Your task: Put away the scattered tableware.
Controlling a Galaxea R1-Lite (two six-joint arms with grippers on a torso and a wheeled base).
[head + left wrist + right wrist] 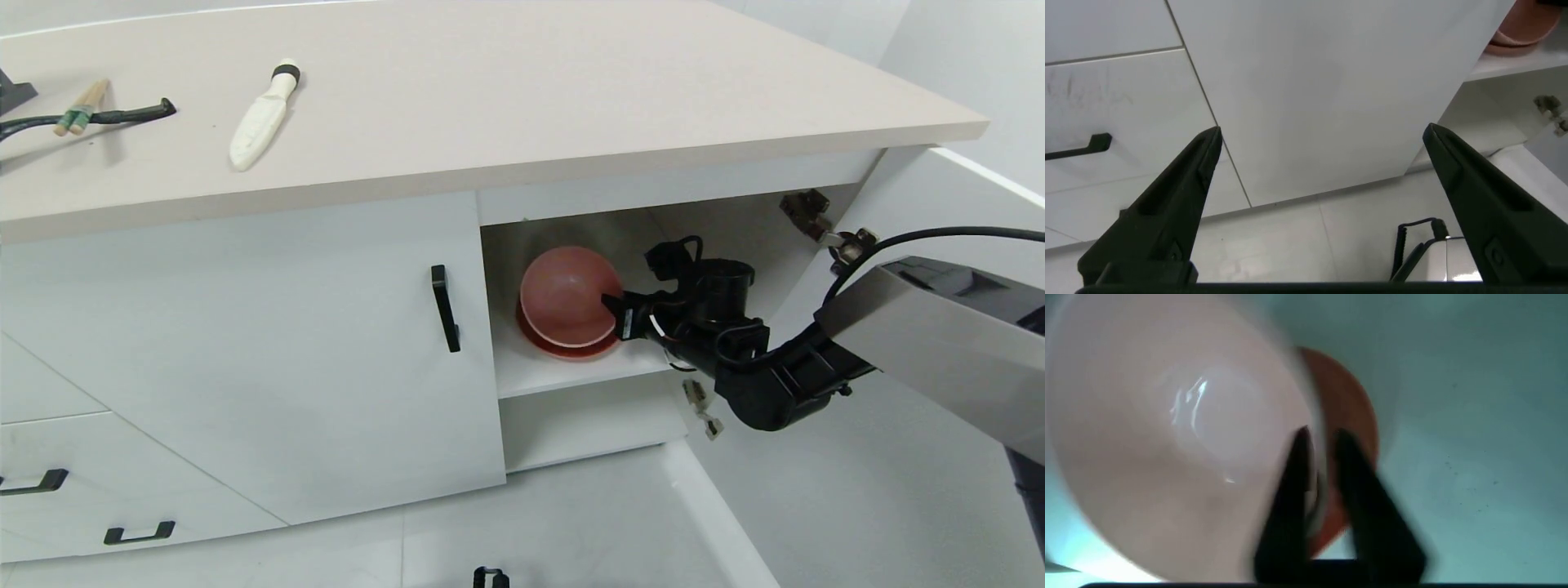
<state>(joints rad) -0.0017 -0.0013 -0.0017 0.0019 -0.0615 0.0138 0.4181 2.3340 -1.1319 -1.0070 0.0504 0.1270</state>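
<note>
Pink glossy round bowl (563, 294), rim between opening right jaws.

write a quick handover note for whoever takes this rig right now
Right gripper: opening on the rim of the pink bowl, inside the open cabinet; bowl tilted over a red dish on the shelf, not yet released.
Left gripper: open, empty, low before the closed door.
Done: bowl is in the cabinet.
Left: set bowl down, release; white knife and chopsticks lie on the counter.
</note>
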